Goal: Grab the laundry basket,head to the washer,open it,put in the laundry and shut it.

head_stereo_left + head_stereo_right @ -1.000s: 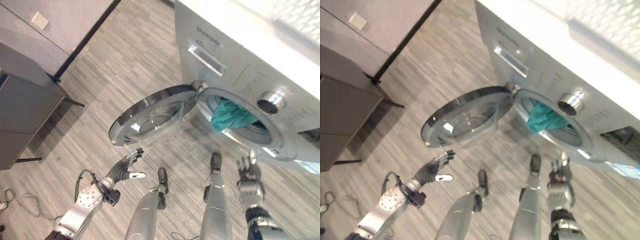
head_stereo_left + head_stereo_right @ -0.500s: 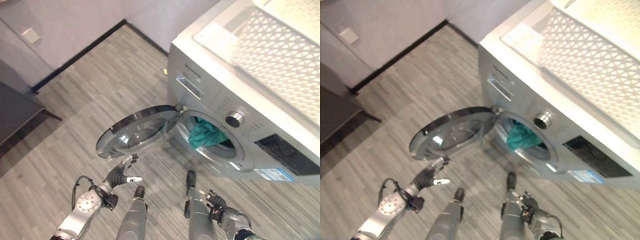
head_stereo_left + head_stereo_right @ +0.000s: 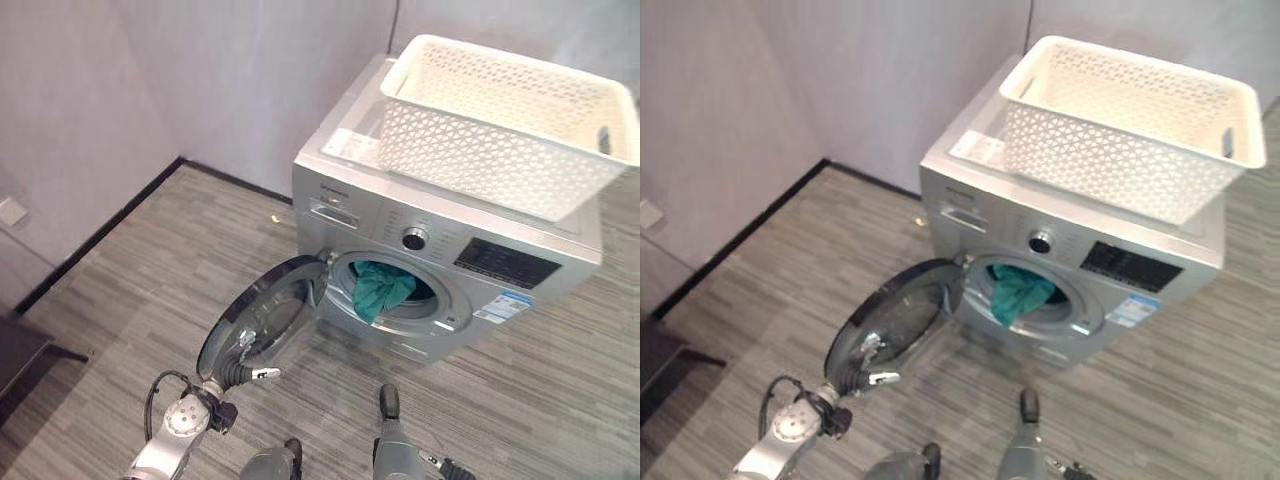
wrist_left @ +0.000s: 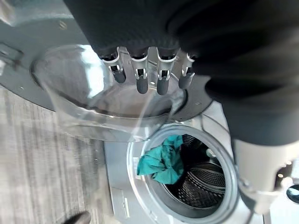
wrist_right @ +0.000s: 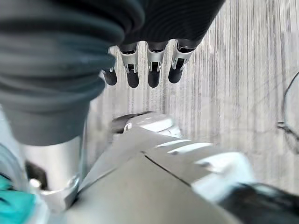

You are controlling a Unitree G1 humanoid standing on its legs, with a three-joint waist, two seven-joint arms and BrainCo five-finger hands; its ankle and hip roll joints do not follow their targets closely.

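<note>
The silver washer stands against the wall with its round glass door swung wide open to the left. A teal cloth hangs over the lip of the drum opening, also seen in the left wrist view. The white perforated laundry basket sits on top of the washer. My left hand is open at the door's lower rim, its straight fingers pointing at the door glass. My right hand is low by my side, fingers relaxed, holding nothing.
Grey plank floor spreads in front of the washer. Pale walls with black skirting meet in a corner behind it. A dark piece of furniture stands at the far left, a wall socket above it.
The camera has tipped upward, so the washer top and basket now show. My right hand has moved from in front of the drum to my side. The left hand stays by the door rim.
</note>
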